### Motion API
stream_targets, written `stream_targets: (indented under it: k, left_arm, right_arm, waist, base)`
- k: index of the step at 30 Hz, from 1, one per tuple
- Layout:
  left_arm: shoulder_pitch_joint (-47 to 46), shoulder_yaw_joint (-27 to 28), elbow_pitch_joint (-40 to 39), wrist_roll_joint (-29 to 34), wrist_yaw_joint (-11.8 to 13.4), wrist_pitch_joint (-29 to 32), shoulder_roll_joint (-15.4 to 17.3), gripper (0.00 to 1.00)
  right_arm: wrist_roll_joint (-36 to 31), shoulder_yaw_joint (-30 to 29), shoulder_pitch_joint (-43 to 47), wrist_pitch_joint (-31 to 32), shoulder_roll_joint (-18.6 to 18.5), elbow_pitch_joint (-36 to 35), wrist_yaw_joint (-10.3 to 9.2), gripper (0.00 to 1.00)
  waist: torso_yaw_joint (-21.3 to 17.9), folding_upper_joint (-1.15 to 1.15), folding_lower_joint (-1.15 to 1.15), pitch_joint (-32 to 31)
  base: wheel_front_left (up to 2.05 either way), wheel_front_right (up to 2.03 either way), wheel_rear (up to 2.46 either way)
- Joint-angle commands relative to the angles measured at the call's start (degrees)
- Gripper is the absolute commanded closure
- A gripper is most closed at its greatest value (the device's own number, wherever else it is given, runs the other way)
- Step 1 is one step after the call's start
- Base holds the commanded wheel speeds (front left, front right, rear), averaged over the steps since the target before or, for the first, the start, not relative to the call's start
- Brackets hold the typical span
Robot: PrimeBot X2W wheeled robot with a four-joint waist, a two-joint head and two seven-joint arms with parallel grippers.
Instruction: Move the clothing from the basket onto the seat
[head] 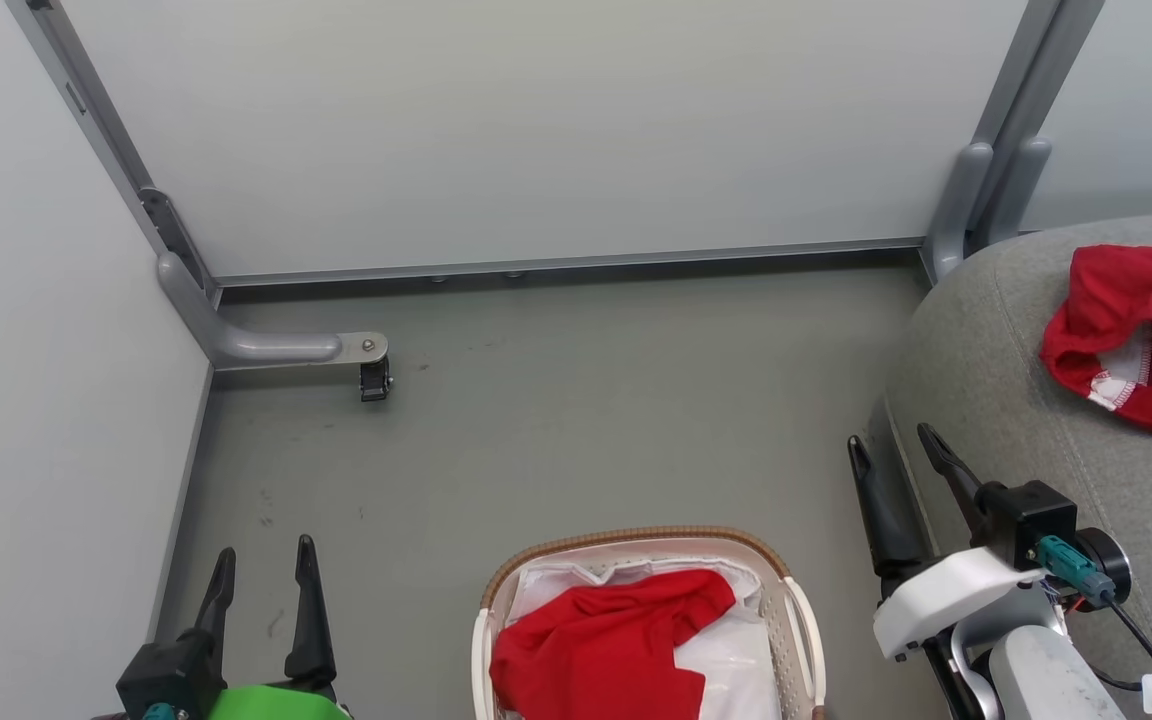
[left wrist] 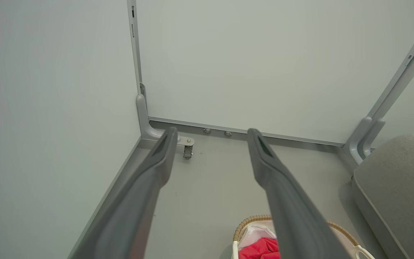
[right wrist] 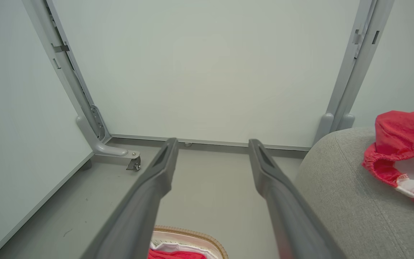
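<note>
Left gripper [head: 267,546] and right gripper [head: 889,434], dark fingers wide and empty, flank the oval cream plastic basket [head: 636,534] holding red fabric clothing [head: 616,640]; second red garment [head: 1126,300] lies on the grey upholstered seat [head: 986,380].

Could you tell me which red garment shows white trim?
The red garment on the grey seat; the other garment, in the basket, shows plain red.
</note>
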Motion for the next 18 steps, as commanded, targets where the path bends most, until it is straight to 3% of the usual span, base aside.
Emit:
stream_targets:
  k: [1,18]
  left_arm:
    - [-0.26,0.09,0.01,-0.45,0.16,-0.05,0.01,0.0]
    - [-1.7,-1.6,0.8,-0.21,-0.28,-0.05,0.02,0.0]
  right_arm:
    - [0.19,0.06,0.45,-0.14,-0.23,0.13,-0.06,0.0]
    - [-0.46,-1.07,-0.34,-0.14,-0.22,0.1,-0.06,0.0]
  waist:
    - [-0.12,0.53,0.01,0.05]
    - [-0.11,0.53,0.01,1.06]
  base:
    - [0.0,0.0,0.0]
    - [0.0,0.0,0.0]
